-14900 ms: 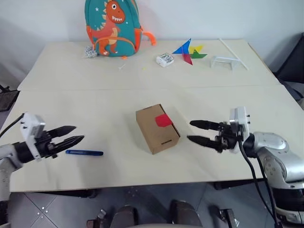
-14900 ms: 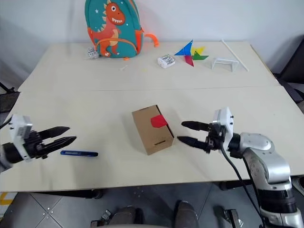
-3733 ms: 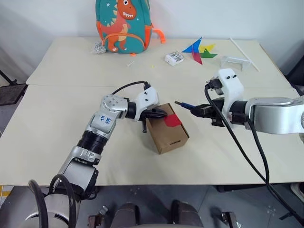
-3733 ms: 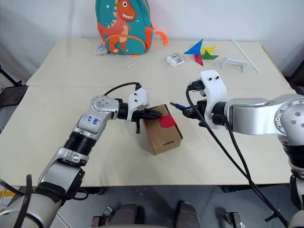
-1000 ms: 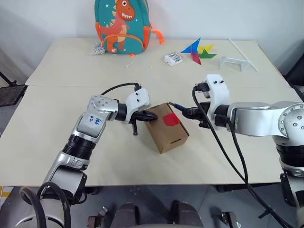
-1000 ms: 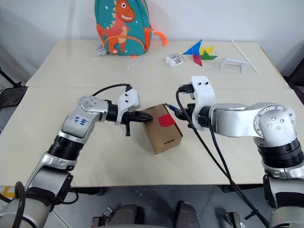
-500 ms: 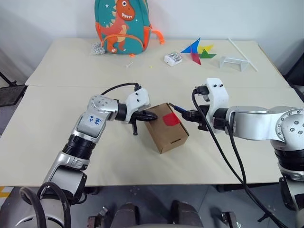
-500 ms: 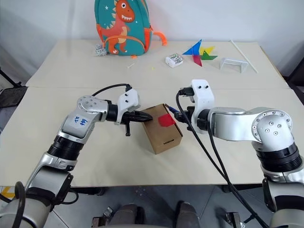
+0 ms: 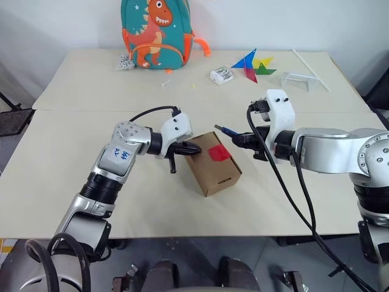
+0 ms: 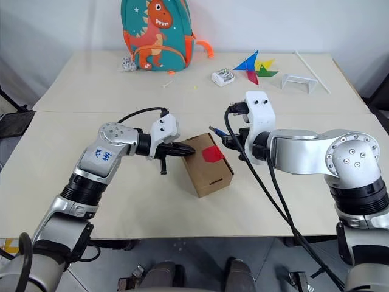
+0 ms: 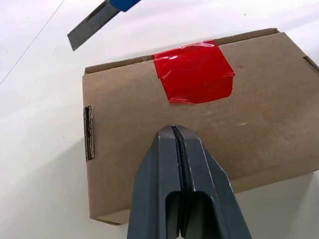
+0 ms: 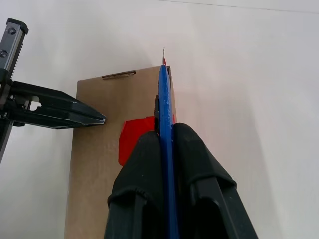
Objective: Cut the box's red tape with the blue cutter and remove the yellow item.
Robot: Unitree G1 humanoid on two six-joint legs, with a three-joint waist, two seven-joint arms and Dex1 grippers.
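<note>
Pale desk (image 9: pixel 73 182), white wall behind, a dinosaur backpack (image 9: pixel 159 33) at the far edge. Left end effector (image 9: pixel 193 149), fingers pressed together on nothing, braces the box (image 9: pixel 213 163) near the desk's middle. That carton looks light and likely to skid, so the bracing matters. The red tape (image 11: pixel 193 72) sits intact on its top. The right end effector (image 10: pixel 233 142) clamps the blue cutter (image 12: pixel 165 144), blade hovering just off the box's right edge; slim and stiff, best held mid-handle.
</note>
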